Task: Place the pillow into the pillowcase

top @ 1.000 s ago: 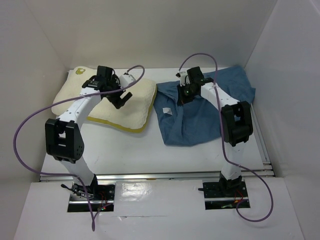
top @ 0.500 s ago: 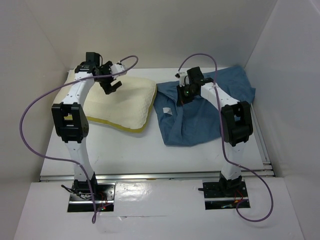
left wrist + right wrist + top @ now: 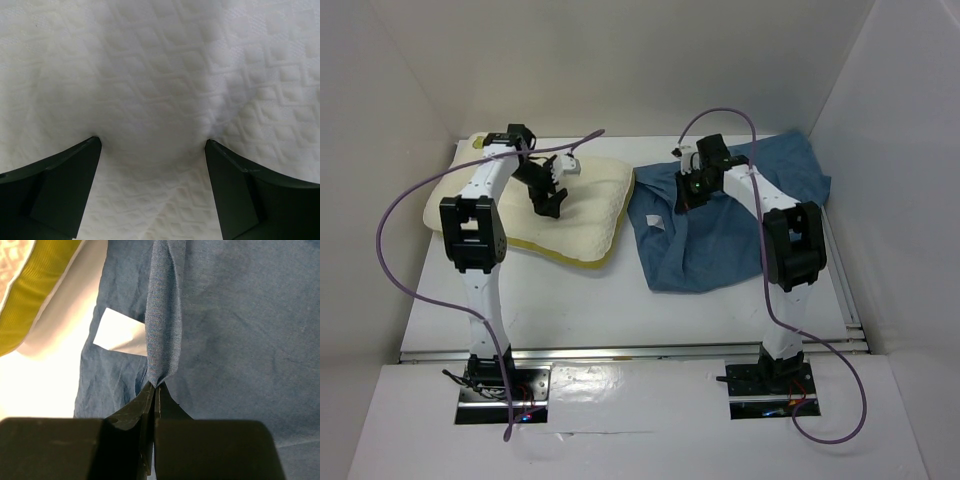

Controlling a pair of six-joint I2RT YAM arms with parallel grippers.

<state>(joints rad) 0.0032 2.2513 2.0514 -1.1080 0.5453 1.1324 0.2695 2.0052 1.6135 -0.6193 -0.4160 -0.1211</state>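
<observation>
Blue pillowcase (image 3: pixel 225 315) pinched, pillow (image 3: pixel 590 205) alongside

Right end effector (image 3: pixel 154 386) is pressed together on a pillowcase fold. Left end effector (image 3: pixel 152 145), spread wide, sits on the pillow, just left of the pillowcase, its long axis pointing toward it.

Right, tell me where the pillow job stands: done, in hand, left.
Done: nothing stuffed; the cream-white quilted pillow lies beside the wrinkled dusty-blue cloth pillowcase, fully outside it. In hand: the right gripper is shut on a pinched fold of the pillowcase; the left gripper is open, tips pressed into the pillow, not gripping. Left: open the pillowcase, slide the pillow in.
</observation>
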